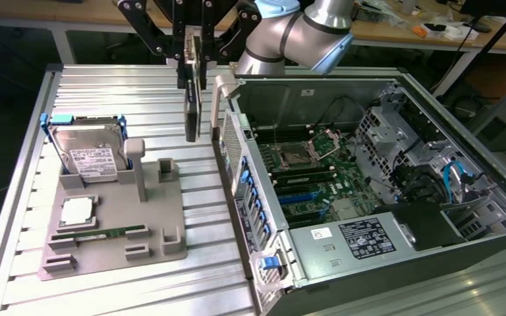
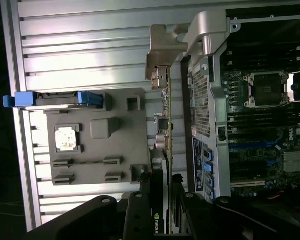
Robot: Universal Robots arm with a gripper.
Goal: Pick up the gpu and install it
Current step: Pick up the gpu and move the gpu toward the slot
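The gpu (image 1: 192, 105) hangs upright on edge above the slatted table, in the gap between the grey fixture and the open computer case. My gripper (image 1: 193, 52) is shut on its upper end from above. In the wrist view the gpu (image 2: 166, 130) appears edge-on, with its green board, black shroud and silver end bracket (image 2: 160, 55) pointing away from my gripper (image 2: 162, 205). The card sits just outside the case's side wall (image 2: 205, 100) and is not touching the motherboard (image 1: 310, 178).
The grey fixture (image 1: 112, 224) carries a hard drive (image 1: 86, 155) in a blue-edged holder, a CPU (image 1: 77, 210) and a RAM stick (image 1: 99, 232). The open case (image 1: 464, 217) lies at the exterior view's right, with blue slots (image 2: 250, 147) on its motherboard.
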